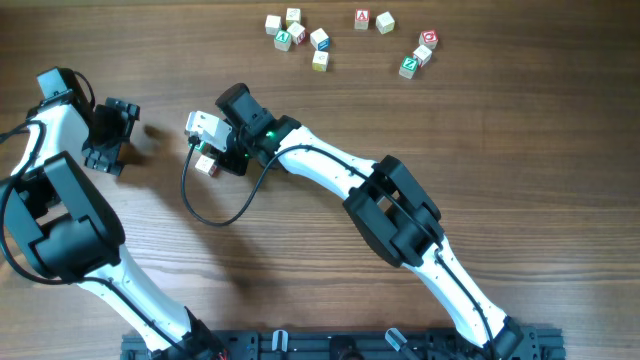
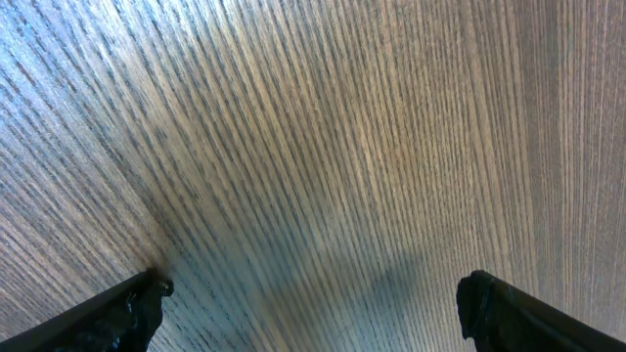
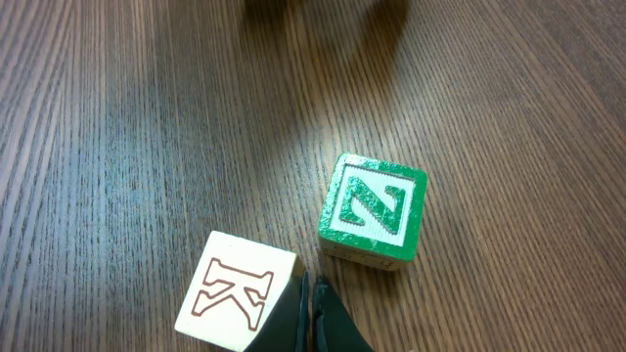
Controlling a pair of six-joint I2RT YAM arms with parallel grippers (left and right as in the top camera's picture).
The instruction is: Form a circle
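1. right wrist view: closest to the lens, at the bottom edge, the right claw (image 3: 311, 315) has its dark fingertips pressed together with nothing between them.
2. the tips sit on the right edge of a pale k cube (image 3: 238, 291) with a red-brown letter; whether they touch it or only stand just beside it i cannot tell.
3. just beyond the tips, up and to the right, a green z cube (image 3: 375, 210) lies flat on the wood-grain worktop (image 3: 117, 117), near the k cube but not touching it.
4. left wrist view: the left claw (image 2: 313, 318) is spread wide, one dark fingertip in each lower corner, and only bare worktop shows between them.
5. overhead view: the circle (image 1: 207, 166), just a tight huddle of cubes, sits left of centre, mostly hidden under the right claw (image 1: 215, 158); one pale cube with red peeks out.
6. the left claw (image 1: 120, 135) hangs near the left edge, apart from the huddle.
7. loose cubes (image 1: 319, 40) in red, green and blue lie scattered along the far edge, well apart from both claws.
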